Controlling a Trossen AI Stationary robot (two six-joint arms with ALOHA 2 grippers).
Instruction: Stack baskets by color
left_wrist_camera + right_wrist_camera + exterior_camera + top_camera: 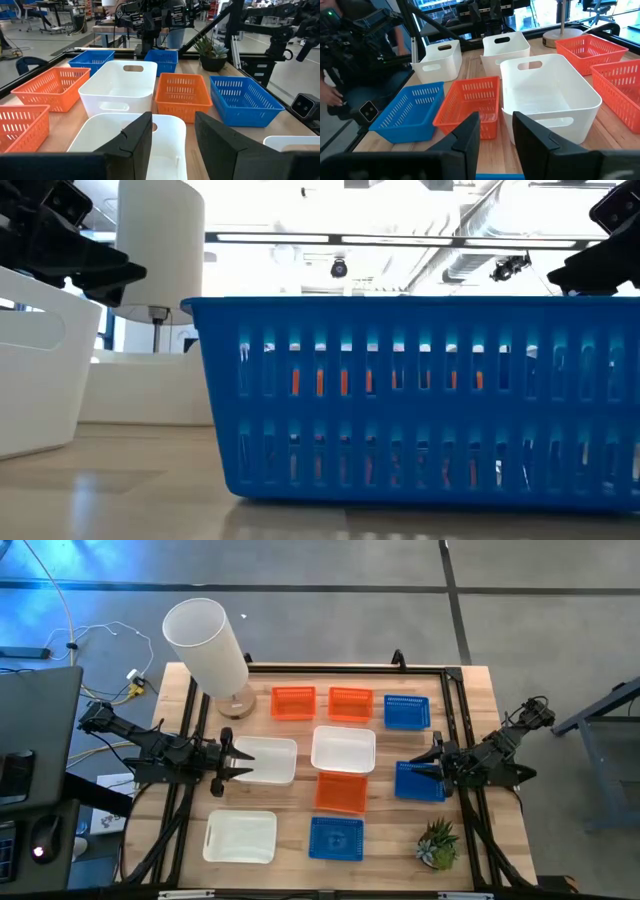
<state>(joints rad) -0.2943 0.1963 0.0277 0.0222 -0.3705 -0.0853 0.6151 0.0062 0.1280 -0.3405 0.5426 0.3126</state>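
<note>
Nine baskets rest on their bottoms on the wooden table. At the far side stand two orange ones [293, 702] [350, 703] and a blue one [406, 711]. In the middle are two white ones [270, 762] [343, 750], an orange one [341, 792] and a blue one [414, 783]. Near the front lie a white one [240, 836] and a blue one [336, 838]. My left gripper [235, 762] [172, 120] hovers open over the left white basket's left end. My right gripper [433, 769] [496, 120] hovers open above the middle blue basket's right part.
A tall white cylinder on a wooden base [208, 645] stands at the far left corner. A small green potted plant [438, 843] sits at the near right. A black frame [340, 667] rims the table. In the low view the front blue basket [420, 400] fills the foreground.
</note>
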